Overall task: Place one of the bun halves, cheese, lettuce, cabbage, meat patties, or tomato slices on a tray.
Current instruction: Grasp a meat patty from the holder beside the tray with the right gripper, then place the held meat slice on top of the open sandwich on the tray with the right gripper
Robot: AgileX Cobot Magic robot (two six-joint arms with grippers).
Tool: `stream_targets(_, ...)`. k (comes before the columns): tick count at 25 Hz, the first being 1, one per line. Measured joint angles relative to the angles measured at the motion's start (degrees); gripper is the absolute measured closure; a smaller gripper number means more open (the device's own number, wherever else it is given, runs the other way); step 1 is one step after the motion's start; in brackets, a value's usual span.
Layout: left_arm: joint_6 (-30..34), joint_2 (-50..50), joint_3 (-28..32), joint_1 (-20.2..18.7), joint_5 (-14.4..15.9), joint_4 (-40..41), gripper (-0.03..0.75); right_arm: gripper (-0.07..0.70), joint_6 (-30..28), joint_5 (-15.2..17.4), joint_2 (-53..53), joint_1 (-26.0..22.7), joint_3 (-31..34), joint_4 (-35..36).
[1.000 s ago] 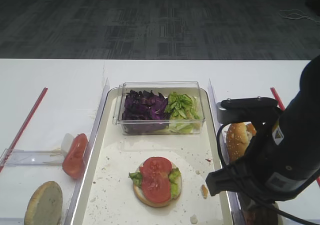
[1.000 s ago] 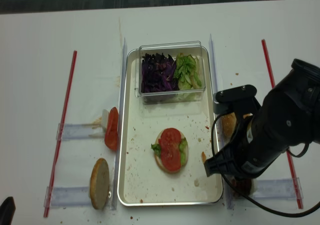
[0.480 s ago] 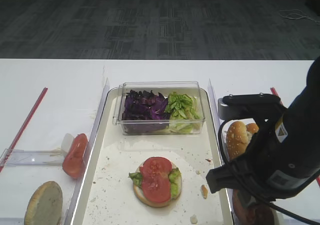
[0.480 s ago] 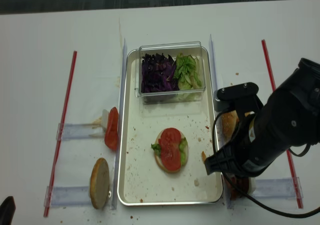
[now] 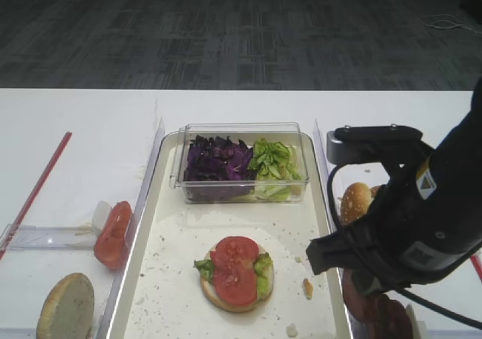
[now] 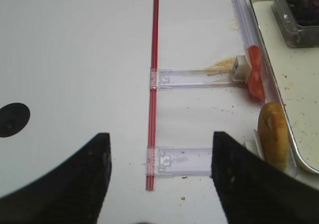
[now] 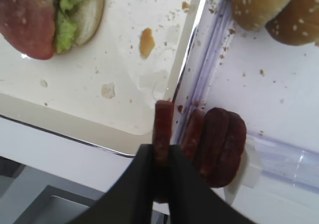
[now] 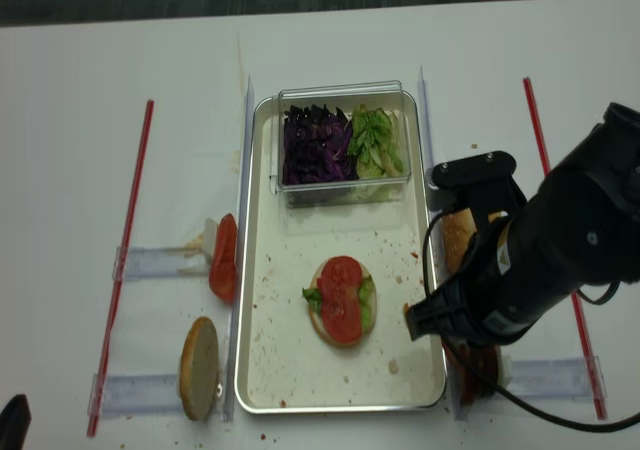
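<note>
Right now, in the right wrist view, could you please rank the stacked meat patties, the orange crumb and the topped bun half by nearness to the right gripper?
1. Stacked meat patties, just right of the right gripper, off the tray.
2. Orange crumb, ahead on the tray.
3. Topped bun half, far upper left on the tray.

my white desk (image 8: 80, 80) carries the tray (image 8: 262, 370), two red strips (image 8: 124, 260), clear plastic rails (image 8: 150, 263), a tomato slice (image 8: 223, 258) and bun half (image 8: 199, 365) left, seeded buns (image 5: 354, 201) and meat patties (image 7: 219, 147) right.
</note>
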Motion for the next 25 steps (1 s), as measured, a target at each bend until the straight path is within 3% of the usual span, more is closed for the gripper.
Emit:
stream_targets(8, 0.00, 0.00, 0.00, 0.00, 0.00, 0.00, 0.278, 0.525, -0.23, -0.61, -1.31, 0.00, -0.83, 0.00)
stream_targets(15, 0.00, 0.00, 0.00, 0.00, 0.00, 0.00, 0.278, 0.525, -1.89, -8.32, -1.31, 0.00, -0.83, 4.47)
stream_targets(20, 0.00, 0.00, 0.00, 0.00, 0.00, 0.00, 0.278, 0.525, -14.89, -14.19, -1.31, 0.00, -0.83, 20.98)
stream_targets(25, 0.00, 0.00, 0.00, 0.00, 0.00, 0.00, 0.278, 0.525, -30.74, -16.79, -0.96, 0.00, -0.83, 39.62)
